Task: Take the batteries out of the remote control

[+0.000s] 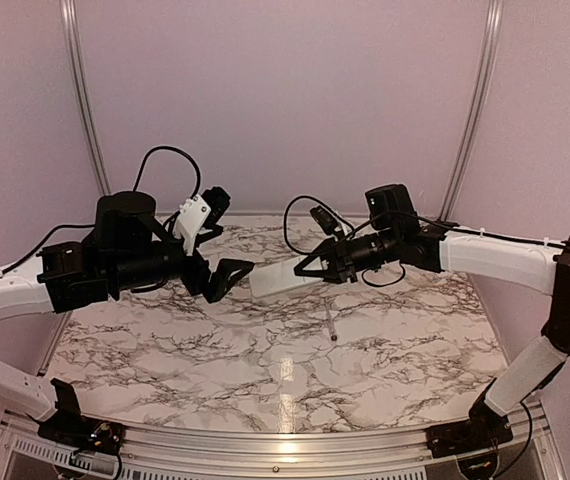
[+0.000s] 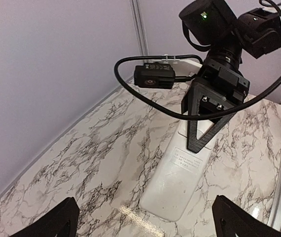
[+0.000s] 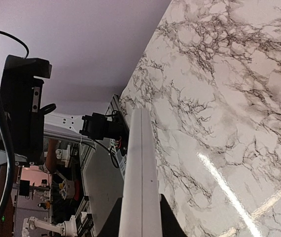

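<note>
The small flat white plastic remote control, a rounded rectangular bar, is clamped at one end by the right gripper, whose two black triangular fingers are closed on it from both flat faces; seen from the right wrist, the bar runs edge-on straight out from between those fingers, reaching well past their tips. The face with a small printed label is turned toward the left wrist camera, just beyond the right fingertips. The left gripper stands fully released, its two black fingers spread wide apart to either side of the remote control's free rounded end; that end lies ahead of the gap between them and touches neither finger. From above, the bar bridges the space between the two grippers over the white marble-patterned table with grey veins, and it is held up clear of that surface. A thin dark sliver, too small to identify, lies on the table on the near side of the right fingers, apart from them
</note>
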Tool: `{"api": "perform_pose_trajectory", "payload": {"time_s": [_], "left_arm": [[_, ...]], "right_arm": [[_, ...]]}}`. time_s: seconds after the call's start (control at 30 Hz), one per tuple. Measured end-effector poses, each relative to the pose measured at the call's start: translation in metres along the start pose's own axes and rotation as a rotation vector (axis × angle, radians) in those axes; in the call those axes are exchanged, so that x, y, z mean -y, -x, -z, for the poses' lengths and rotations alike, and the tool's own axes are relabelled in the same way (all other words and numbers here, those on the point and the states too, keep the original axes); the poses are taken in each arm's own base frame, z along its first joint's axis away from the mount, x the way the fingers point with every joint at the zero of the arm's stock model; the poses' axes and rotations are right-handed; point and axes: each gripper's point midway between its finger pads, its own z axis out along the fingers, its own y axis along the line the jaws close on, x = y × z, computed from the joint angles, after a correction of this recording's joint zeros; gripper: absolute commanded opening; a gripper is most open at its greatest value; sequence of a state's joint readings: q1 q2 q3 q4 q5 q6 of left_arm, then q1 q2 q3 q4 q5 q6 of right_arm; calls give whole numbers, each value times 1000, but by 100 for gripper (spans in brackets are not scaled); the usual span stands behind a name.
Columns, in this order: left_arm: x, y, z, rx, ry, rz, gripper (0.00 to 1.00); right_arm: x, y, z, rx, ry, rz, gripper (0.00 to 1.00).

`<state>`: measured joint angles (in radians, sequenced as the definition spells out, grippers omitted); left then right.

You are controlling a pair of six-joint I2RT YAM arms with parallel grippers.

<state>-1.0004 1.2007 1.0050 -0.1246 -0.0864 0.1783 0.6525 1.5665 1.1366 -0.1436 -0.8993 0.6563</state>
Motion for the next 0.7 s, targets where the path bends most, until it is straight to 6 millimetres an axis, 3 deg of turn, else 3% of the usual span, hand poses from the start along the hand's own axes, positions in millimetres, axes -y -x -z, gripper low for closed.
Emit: {"api": "perform_pose_trajectory", "payload": {"time_s": [0.13,0.33,0.5,0.7], "left_arm": [[-35,8,15,37,73,201,99],[-77,-8,18,50,-14,567,94],[-65,-12,11,46,-210,770,92],[-48,5,11,100,-419,918,87]], "right_arm": [[-11,10,3,25,8,26,2],[-18,17,4,47,29,28,2],[-25,23,5,65,51,26,2],[-45,34,10,106,108,50,2]]}}
